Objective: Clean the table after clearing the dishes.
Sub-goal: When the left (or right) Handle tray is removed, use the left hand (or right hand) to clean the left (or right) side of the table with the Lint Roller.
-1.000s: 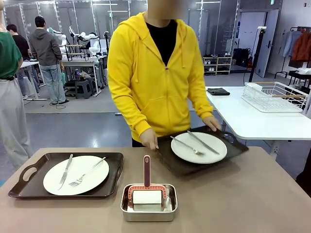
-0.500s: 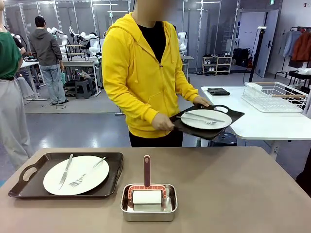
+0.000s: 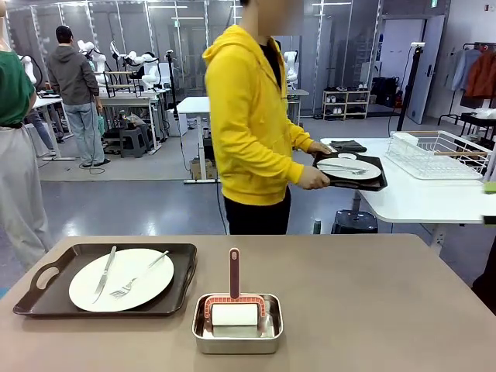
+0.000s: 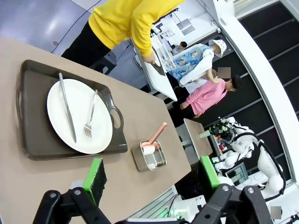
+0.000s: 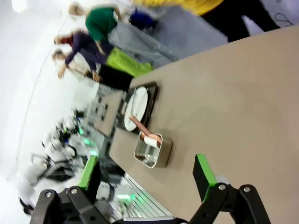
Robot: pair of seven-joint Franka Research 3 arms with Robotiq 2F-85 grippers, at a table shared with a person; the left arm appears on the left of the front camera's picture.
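On the taupe-brown table (image 3: 372, 310), at its left, a dark tray (image 3: 46, 298) holds a white plate (image 3: 122, 279) with a knife and a fork. A person in a yellow hoodie stands side-on beyond the table and holds a second tray (image 3: 377, 184) with a plate (image 3: 347, 169) and cutlery over the white side table. In the left wrist view my left gripper (image 4: 151, 164) hangs open above the table, with the tray (image 4: 32, 140) and plate (image 4: 77, 116) ahead of it. My right gripper (image 5: 146, 171) is open too, high over the table's bare part (image 5: 233, 102).
A small square steel pan (image 3: 236, 322) holding a white roller with a reddish handle sits at the table's front middle; it also shows as the pan (image 4: 149, 156) and the pan (image 5: 152, 149). The white side table (image 3: 411, 198) at the right carries a wire rack (image 3: 438, 155). Other people stand at the far left.
The person has lifted the right-hand tray with its plate off the table, turned to the right and carried it over the white side table. The left tray and the pan stay put.
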